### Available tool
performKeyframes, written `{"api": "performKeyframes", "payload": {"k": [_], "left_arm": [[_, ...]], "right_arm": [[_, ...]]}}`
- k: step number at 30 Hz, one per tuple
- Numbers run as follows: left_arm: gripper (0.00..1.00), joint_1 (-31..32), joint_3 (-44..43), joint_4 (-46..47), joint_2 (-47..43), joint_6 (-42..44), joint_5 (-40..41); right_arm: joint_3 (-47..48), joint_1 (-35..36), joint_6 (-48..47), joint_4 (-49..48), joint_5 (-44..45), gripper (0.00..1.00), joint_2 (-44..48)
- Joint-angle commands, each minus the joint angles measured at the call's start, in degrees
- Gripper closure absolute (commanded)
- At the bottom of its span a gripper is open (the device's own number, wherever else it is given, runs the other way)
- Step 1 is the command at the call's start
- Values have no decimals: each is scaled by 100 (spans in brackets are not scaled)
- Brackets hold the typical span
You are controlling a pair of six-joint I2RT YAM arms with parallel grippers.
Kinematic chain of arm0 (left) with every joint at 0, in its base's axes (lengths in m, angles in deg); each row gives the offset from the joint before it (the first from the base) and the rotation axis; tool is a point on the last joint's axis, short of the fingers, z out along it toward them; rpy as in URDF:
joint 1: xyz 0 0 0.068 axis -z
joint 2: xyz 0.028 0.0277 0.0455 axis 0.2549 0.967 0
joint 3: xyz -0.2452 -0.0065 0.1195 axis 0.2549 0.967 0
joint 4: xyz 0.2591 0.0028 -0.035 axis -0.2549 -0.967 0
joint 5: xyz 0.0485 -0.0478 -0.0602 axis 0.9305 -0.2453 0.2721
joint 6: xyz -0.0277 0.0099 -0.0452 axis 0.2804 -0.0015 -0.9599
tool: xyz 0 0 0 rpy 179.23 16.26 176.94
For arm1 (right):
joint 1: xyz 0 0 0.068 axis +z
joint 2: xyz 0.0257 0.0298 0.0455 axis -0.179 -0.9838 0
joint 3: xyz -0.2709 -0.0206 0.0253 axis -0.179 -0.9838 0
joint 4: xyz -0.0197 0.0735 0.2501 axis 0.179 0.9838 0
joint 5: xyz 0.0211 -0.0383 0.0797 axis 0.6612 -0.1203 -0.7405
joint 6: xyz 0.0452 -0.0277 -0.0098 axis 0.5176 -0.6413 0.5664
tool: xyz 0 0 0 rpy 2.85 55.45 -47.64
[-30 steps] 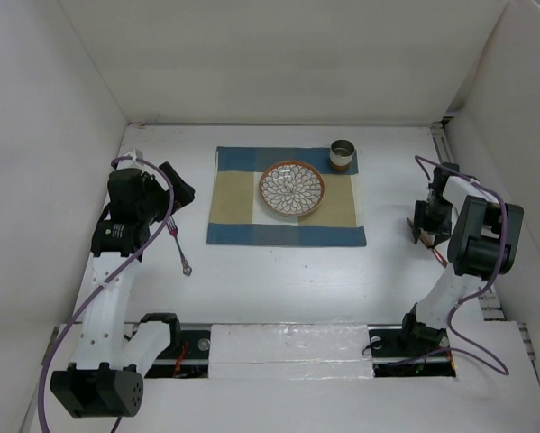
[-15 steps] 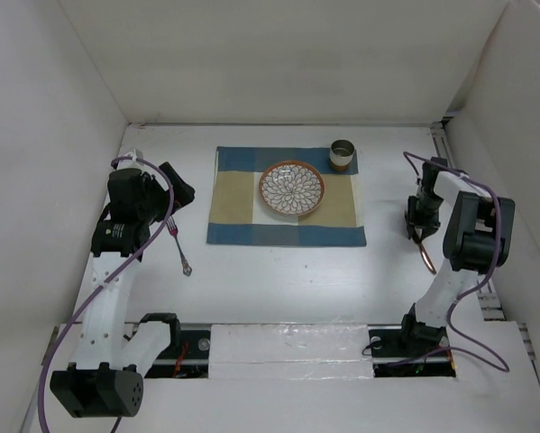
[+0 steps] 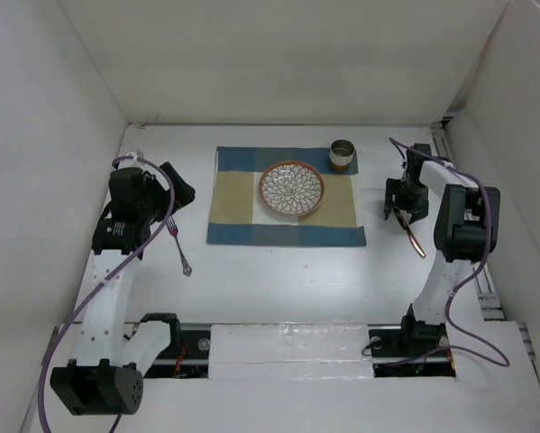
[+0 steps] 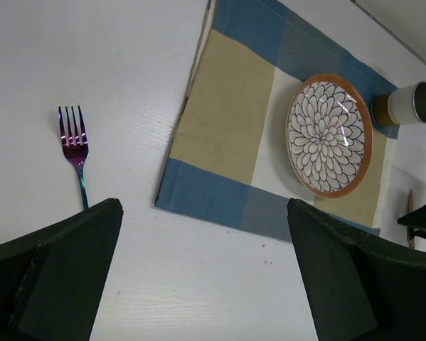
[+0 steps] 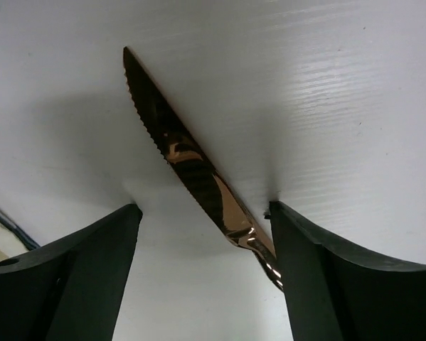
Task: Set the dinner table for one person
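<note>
From above, the dinner table [image 3: 288, 284] carries a checked placemat [image 3: 286, 230] at its middle, with a patterned plate [image 3: 291, 188] on it and a cup [image 3: 343, 153] on its far right corner. A fork [image 3: 179, 245] lies slanted on the bare top left of the mat, and a copper knife [image 3: 416, 244] lies slanted to the right of it. The right gripper [image 3: 403, 206] hangs over the knife's far end; the left gripper [image 3: 175, 191] sits just far of the fork. The left wrist view shows its fingers spread wide and holding nothing, the fork's tines ahead of them. The right wrist view shows those fingers [image 5: 84, 270] parted astride the blade, which rests flat on the table. The step in hand looks like placing the knife. Next, it probably needs squaring up closer to the mat's right edge.
</note>
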Motion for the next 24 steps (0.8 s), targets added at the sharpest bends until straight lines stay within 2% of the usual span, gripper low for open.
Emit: {"api": "performKeyframes", "payload": {"k": [1, 9, 17, 24], "left_arm": [[0, -16, -106, 76, 5, 92, 37], [0, -16, -106, 76, -100, 92, -16], [0, -16, -106, 76, -100, 92, 37], [0, -16, -106, 76, -100, 92, 37]], "right_arm": [[-331, 46, -27, -333, -60, 20, 269], [-455, 46, -773, 615, 450, 20, 113], [-903, -138, -704, 678, 1337, 23, 104], [-1088, -701, -1003, 441, 1084, 29, 692]]}}
